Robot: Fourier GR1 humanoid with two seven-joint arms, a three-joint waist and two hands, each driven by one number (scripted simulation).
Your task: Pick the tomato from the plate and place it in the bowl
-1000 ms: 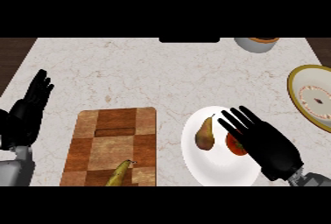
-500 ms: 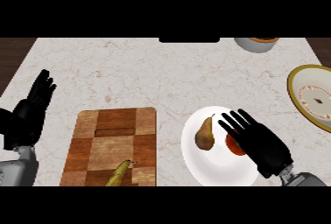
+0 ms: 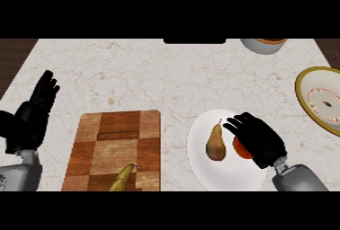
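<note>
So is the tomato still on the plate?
Yes. The tomato lies on the white plate beside a pear, partly covered by the right hand.

No text, label, brand, number or sign can be read on anything on the counter.

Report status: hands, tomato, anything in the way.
Right hand over the plate, fingers curling onto the tomato, not lifted. Left hand open, resting at left edge. Pear right beside tomato. Bowl at right.
</note>
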